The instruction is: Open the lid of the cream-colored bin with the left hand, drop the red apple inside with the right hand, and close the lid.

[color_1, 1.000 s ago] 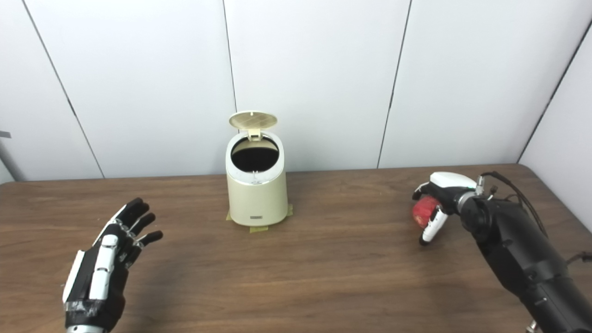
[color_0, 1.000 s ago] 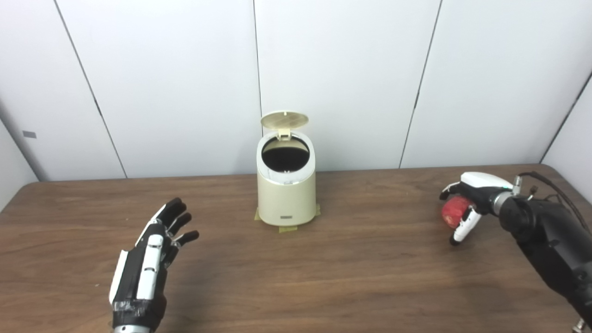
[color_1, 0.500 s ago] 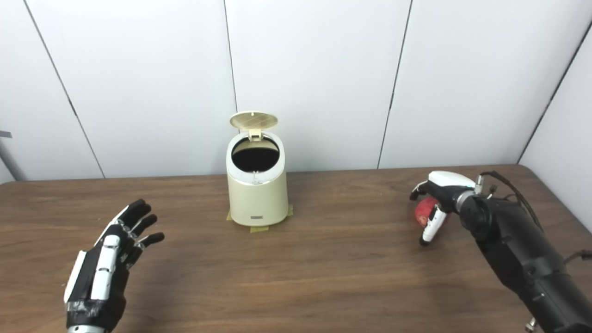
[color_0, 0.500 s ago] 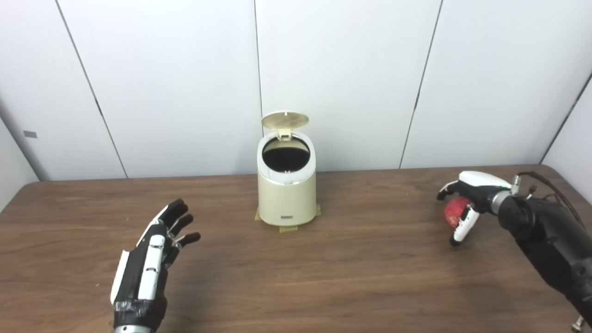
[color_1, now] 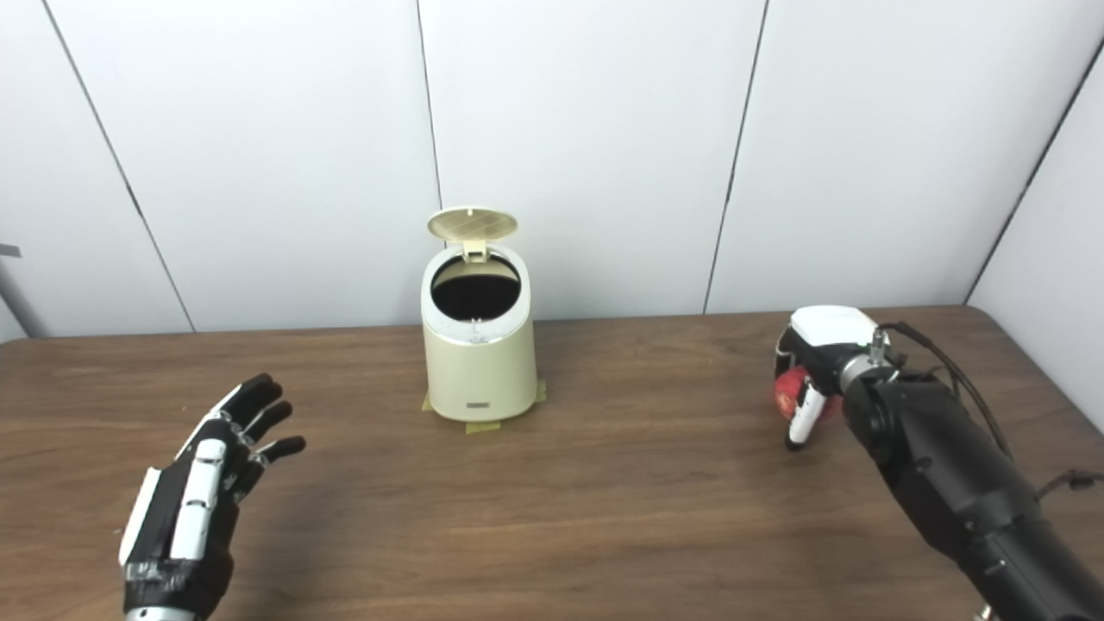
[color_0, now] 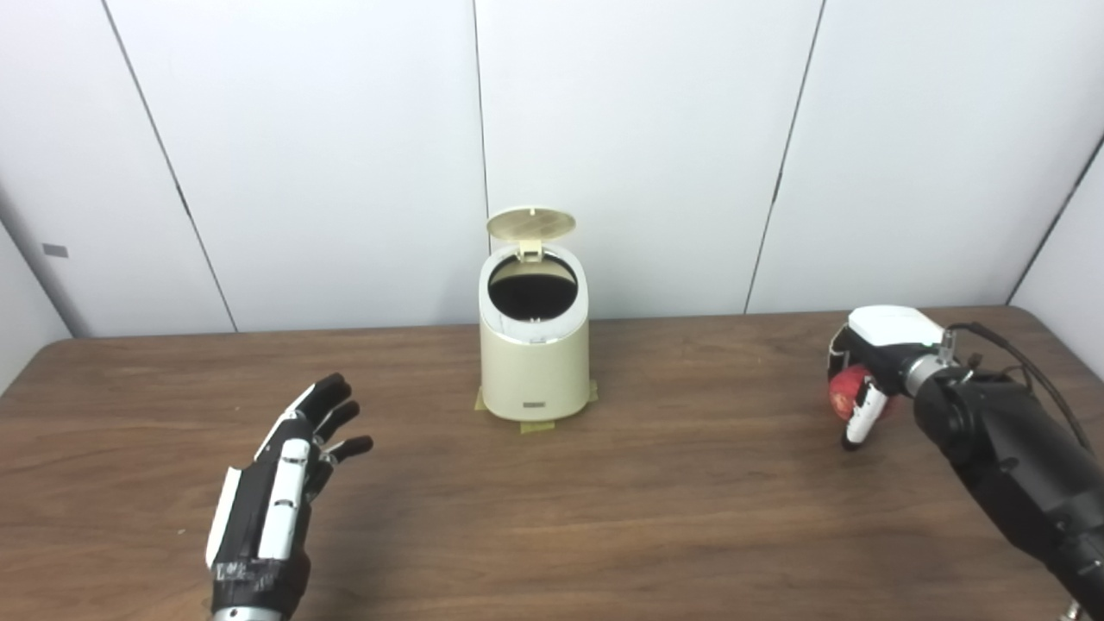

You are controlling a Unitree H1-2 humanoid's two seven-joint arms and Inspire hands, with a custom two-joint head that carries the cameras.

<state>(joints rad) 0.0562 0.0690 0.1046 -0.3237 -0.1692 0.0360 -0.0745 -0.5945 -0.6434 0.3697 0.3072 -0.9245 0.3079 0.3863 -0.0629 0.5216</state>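
A brown wooden surface (color_0: pixel 552 517) runs the full width of the view, its far edge meeting a white panelled wall (color_0: pixel 638 129) and its rounded corners showing at far left and far right. Near the far edge, in the middle, stands the cream-colored bin (color_0: pixel 535 371) on strips of tape (color_0: pixel 536 426). Its lid (color_0: pixel 530 223) is tipped up and back, leaving the dark round mouth open. Wide bare wood lies on both sides of the bin and in front of it.

The left robot hand (color_0: pixel 276 483) is at the near left, well apart from the bin, holding nothing, with its fingers spread and pointing away toward the wall.

The right robot hand (color_0: pixel 867 379) is at the far right, near the surface's right edge and well apart from the bin. Its fingers are curled around the red apple (color_0: pixel 847 394), which shows between them just above the wood; whether the apple touches the surface cannot be told.
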